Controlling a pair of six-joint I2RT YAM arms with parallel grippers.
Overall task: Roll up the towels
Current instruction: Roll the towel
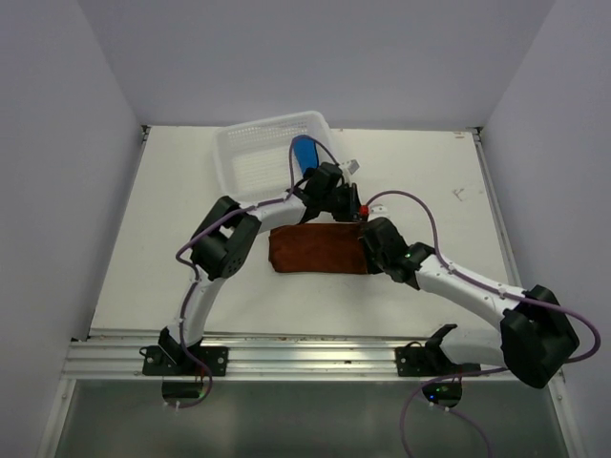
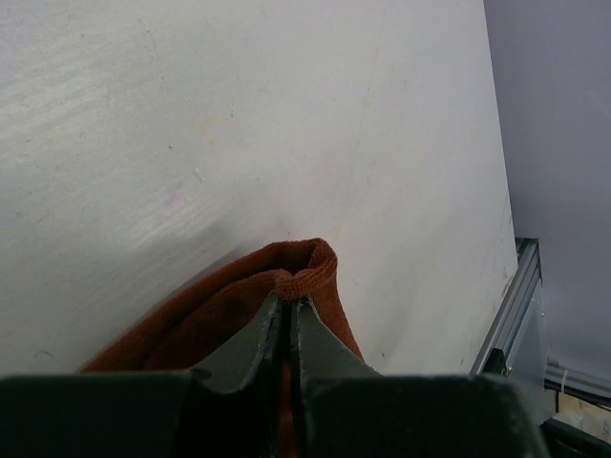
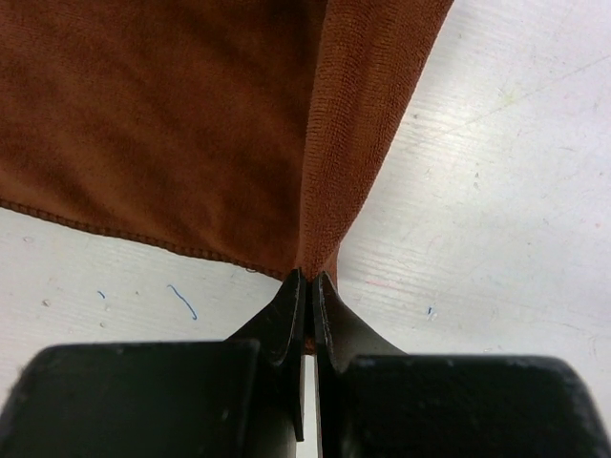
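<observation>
The rust-brown towel (image 1: 315, 250) lies as a flat folded strip in the middle of the table. My left gripper (image 1: 346, 207) is shut on its far right corner; the left wrist view shows the pinched hem (image 2: 298, 279) between the closed fingers. My right gripper (image 1: 370, 240) is shut on the near right corner, and the right wrist view shows the cloth (image 3: 191, 124) spreading away from the closed fingers. The bright blue towel (image 1: 305, 156) lies in the white basket (image 1: 250, 157), partly hidden by my left arm.
The white mesh basket stands at the back left of the white table. A metal rail (image 1: 305, 351) runs along the near table edge. White walls close the table on three sides. Purple cables loop off both arms.
</observation>
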